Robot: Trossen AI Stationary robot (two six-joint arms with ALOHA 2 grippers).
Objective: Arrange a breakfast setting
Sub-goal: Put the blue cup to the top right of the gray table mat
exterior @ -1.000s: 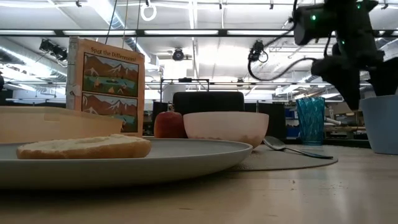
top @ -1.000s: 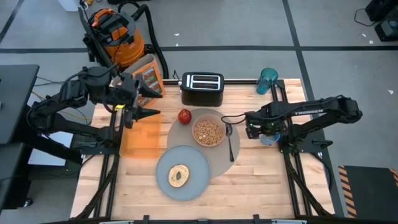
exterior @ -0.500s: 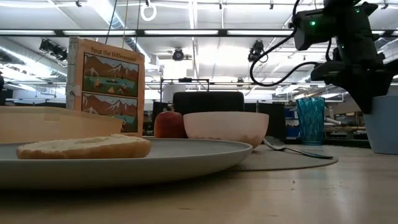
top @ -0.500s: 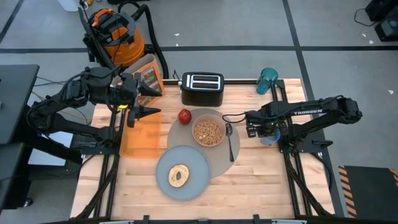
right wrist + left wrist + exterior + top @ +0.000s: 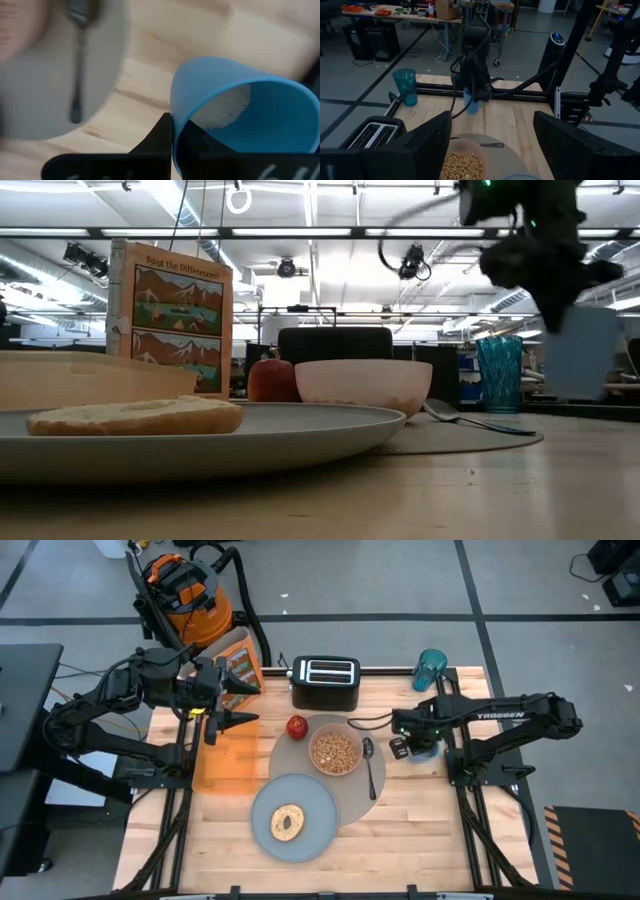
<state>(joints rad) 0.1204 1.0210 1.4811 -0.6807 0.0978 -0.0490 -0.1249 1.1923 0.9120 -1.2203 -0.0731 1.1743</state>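
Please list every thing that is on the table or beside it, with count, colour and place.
mat: 1, grey, table centre
plate: 1, grey, near edge of mat
bagel: 1, on plate
bowl: 1, pink, cereal inside, on mat
spoon: 1, metal, right of bowl
apple: 1, red, left of bowl
cereal box: 1, orange, far left
toaster: 1, black, far edge
cup: 1, teal, far right
cup: 1, blue, lifted, in right gripper
right gripper: right of spoon
left gripper: open, beside box
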